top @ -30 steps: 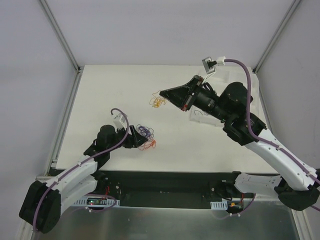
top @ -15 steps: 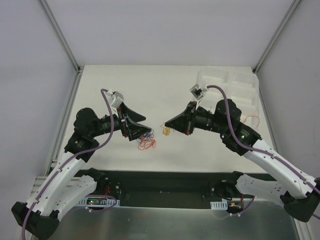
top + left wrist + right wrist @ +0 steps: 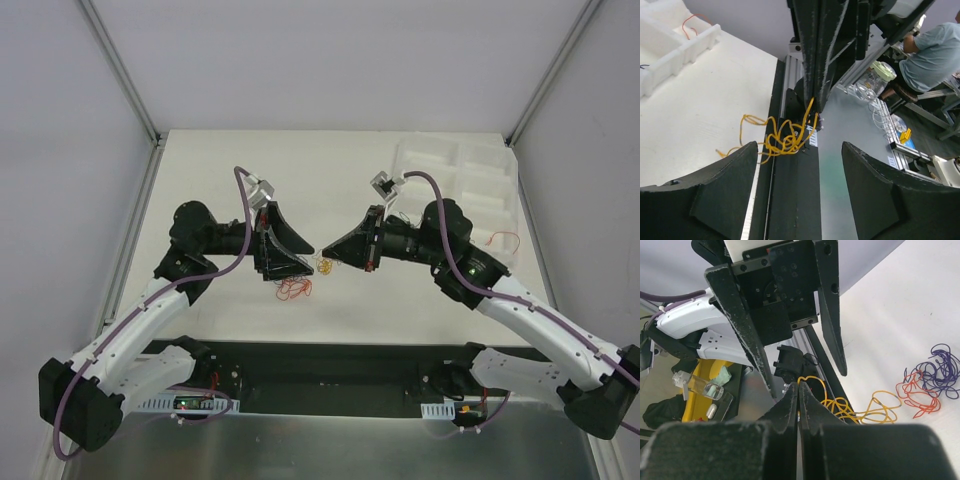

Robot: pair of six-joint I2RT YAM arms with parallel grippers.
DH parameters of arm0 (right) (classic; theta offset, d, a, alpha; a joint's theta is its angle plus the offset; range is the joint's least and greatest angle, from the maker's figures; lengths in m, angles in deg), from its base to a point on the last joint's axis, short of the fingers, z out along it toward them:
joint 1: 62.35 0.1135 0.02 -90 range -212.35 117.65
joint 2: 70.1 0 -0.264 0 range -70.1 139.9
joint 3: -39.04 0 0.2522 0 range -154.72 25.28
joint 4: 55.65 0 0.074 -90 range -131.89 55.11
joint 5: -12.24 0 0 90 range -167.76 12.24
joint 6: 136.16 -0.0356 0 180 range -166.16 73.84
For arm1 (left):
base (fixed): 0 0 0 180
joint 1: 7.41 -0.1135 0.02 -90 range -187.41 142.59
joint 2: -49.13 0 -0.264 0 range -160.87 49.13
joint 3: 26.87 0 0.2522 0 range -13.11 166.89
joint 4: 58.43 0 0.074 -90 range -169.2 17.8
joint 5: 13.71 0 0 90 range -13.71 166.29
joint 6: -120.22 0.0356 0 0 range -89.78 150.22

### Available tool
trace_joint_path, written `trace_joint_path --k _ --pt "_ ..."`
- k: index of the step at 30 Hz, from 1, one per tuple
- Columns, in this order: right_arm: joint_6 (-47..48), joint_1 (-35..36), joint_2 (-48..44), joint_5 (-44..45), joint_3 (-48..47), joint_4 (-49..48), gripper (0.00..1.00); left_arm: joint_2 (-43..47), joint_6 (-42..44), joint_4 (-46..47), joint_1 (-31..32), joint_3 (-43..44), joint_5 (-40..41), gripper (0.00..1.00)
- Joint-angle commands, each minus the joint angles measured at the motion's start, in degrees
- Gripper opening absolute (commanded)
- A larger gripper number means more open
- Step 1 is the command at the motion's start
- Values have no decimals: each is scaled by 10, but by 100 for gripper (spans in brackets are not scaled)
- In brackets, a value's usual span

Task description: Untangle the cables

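curly yellow-orange wire (image 3: 785, 140) dangles pinched in the right pincer (image 3: 798, 386); red wire (image 3: 916, 392) and purple wire (image 3: 939, 371) lie touching on the surface (image 3: 890, 315).

Left end effector (image 3: 306, 250) faces right end effector (image 3: 326, 250).

— We see the yellow-orange cable (image 3: 785, 141) bright against the black base strip (image 3: 787, 192). What other colours do we count?
— A red-orange strand (image 3: 916, 396) and a purple-blue strand (image 3: 939, 367), both on the cream-white table (image 3: 900, 300).
— We also have a thin red wire (image 3: 694, 21) at the plain white tray (image 3: 675, 42).
— To us the left gripper (image 3: 799, 147) and the right gripper (image 3: 797, 387) are matt black, their finger edges speckled pale grey.
— And we note the arms (image 3: 545, 325): white shells, black joints, with thick purple cables (image 3: 425, 181) along them.
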Motion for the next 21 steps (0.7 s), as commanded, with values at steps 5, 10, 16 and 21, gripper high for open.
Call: trace_joint_path --k 5,10,16,21 --pt "-27 -1 19 -27 5 -72 0 -16 -38 101 29 3 -33 49" --pt "-18 0 17 -7 13 -65 1 -14 -36 111 36 1 -38 25" --pt "42 9 9 45 6 10 0 -9 -30 108 36 0 -38 0" --pt "79 51 15 121 5 34 12 -6 -20 87 36 5 -24 0"
